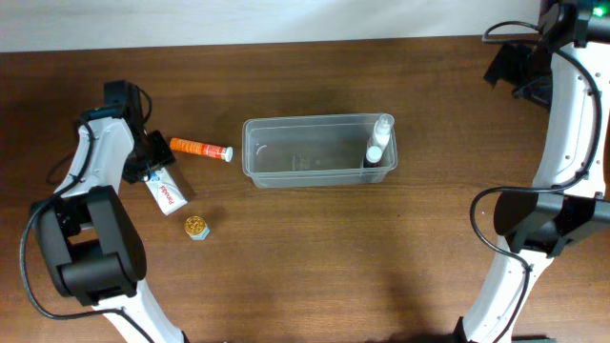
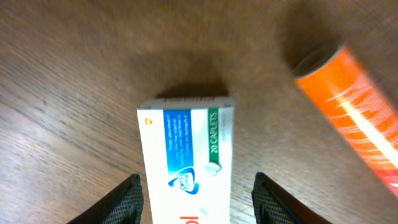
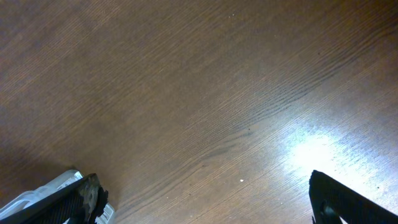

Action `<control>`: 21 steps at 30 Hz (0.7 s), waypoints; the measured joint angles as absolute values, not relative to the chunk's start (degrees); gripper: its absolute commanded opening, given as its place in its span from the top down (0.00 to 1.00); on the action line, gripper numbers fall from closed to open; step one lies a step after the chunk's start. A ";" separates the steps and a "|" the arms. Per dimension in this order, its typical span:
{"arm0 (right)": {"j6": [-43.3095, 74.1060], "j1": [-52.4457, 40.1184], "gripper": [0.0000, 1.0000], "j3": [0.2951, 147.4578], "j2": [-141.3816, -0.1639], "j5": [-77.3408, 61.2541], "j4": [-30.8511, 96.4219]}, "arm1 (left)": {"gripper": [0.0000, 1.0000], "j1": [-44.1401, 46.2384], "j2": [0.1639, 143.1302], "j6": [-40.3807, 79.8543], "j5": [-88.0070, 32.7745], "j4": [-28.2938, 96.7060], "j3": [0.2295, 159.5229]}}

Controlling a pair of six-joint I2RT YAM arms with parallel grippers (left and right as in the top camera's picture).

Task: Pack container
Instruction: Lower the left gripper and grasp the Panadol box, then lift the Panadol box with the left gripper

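1. The overhead view shows the container (image 1: 286,157), mid-bench (image 1: 315,257), with white bottles (image 1: 378,143) at its right end.
2. Left wrist view: the left gripper (image 2: 200,200) is spread, straddling a caplet box (image 2: 186,143), with an orange tube (image 2: 354,112) beside it.
3. Right wrist view: the right gripper (image 3: 205,202) is spread above the bench.

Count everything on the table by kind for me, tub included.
Clear tub: 1
Bottles inside the tub: 2, it seems
Orange tube: 1
White caplet box: 1
Small gold-lidded jar: 1
Total: 6
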State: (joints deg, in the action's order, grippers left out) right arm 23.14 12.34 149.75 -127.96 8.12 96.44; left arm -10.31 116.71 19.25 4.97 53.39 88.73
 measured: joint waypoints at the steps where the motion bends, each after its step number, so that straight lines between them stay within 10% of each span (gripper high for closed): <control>1: 23.14 12.34 0.02 149.75 -127.96 8.12 96.44 | 0.43 -10.28 116.71 19.20 4.99 53.58 89.17; 21: 23.14 12.34 0.02 149.75 -127.96 8.12 96.44 | 0.26 -10.04 116.75 18.83 4.97 55.86 84.33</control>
State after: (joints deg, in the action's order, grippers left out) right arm 23.14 12.34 149.75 -127.96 8.12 96.44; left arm -10.04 116.75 18.83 4.97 55.86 84.33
